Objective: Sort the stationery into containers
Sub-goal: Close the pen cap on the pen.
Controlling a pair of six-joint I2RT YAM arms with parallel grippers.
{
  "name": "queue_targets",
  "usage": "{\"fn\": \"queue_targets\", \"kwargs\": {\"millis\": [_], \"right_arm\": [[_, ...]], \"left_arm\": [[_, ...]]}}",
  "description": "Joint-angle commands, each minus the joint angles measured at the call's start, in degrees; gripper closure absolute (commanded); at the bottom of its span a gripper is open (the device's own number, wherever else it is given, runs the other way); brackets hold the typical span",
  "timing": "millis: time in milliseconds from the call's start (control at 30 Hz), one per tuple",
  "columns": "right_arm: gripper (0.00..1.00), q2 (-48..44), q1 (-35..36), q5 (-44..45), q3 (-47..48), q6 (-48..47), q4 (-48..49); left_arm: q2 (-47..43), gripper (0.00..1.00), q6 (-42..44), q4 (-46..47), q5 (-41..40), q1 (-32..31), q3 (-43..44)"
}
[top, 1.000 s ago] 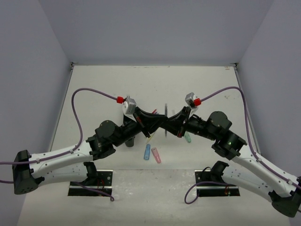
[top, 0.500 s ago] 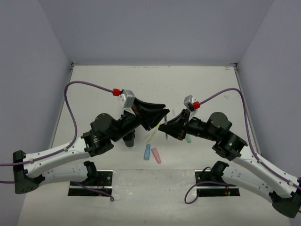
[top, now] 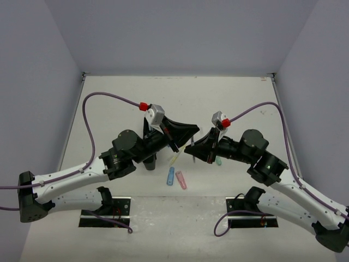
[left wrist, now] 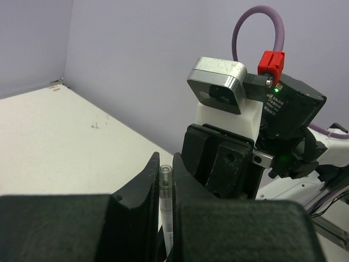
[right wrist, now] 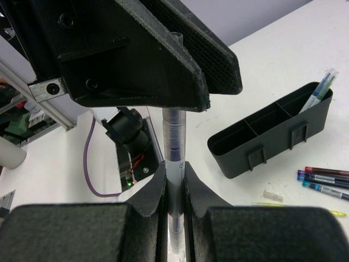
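Both pairs clamped on same clear pen (right wrist: 174, 143), held in air between arms. Right jaws pinch mid-barrel. Left jaws pinch its far end (left wrist: 165, 210), directly above right jaws. My read: light, stiff, slick round plastic barrel. Will pivot or slide if pinched off-centre, could crack if squeezed hard. I'd hold mid-barrel, square across. Black organiser (right wrist: 256, 143) on desk (right wrist: 305, 38), right of and beyond right jaws, with two pens (right wrist: 320, 90) in its end compartment. Loose pens (right wrist: 327, 177) lie nearer, also right of right jaws.
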Motion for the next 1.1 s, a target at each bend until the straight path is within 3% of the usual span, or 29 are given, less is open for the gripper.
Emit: {"fn": "queue_targets", "kwargs": {"millis": [0,233,433,700,733,767,867,900,933,967,1033,1067], "right_arm": [[1.0,-0.69,0.24,4.73,4.9,-1.46,1.7],[1.0,4.3,-1.07,12.39,16.12,-3.85,1.62],[1.0,11.48,-5.91,9.5,28.04,-2.7,-1.42],[1.0,13.71,-8.07,6.17,25.17,-0.99,-0.07],[1.0,14.28,-8.2,6.16,25.16,-1.36,-0.19],[1.0,14.73,-8.21,5.99,25.25,-2.65,-0.7],[0.71,15.35,-8.38,5.94,22.26,-7.25,-4.48],[0.45,14.57,-8.38,6.37,18.43,-7.96,-4.32],[0.35,14.54,-8.38,7.25,18.28,-7.87,-4.03],[0.16,13.56,-8.38,8.73,13.94,-7.29,-2.72],[0.01,11.34,-8.38,10.64,8.03,-6.79,-2.22],[0.01,10.36,-8.3,11.97,6.23,-6.3,-2.22]], "left_arm": [[-1.26,1.0,-1.47,0.68,3.1,-0.27,-3.15],[-0.57,1.0,-7.36,5.81,7.95,-0.66,-12.29],[-0.08,1.0,-10.58,11.98,8.82,-4.47,-19.47],[1.66,1.0,-10.22,7.25,8.51,-5.54,-18.48],[2.1,1.0,-9.97,4.87,7.7,-5.54,-17.41],[1.95,1.0,-9.54,2.22,1.29,-5.54,-16.52],[-0.43,1.0,-9.46,-13.4,-21.9,-4.6,-10.28],[-1.23,1.0,-8.89,-16.93,-27.02,-4.05,-6.62],[-1.58,1.0,-8.23,-19.99,-32.2,-4.03,-4.93],[-2.08,1.0,-5.86,-23.53,-39.28,-3.29,-2.79],[-2.44,1.0,-1.94,-22.98,-44.41,-1.01,-0.88],[-2.23,1.0,-0.08,-22.74,-48.59,-0.13,-0.04]]}}
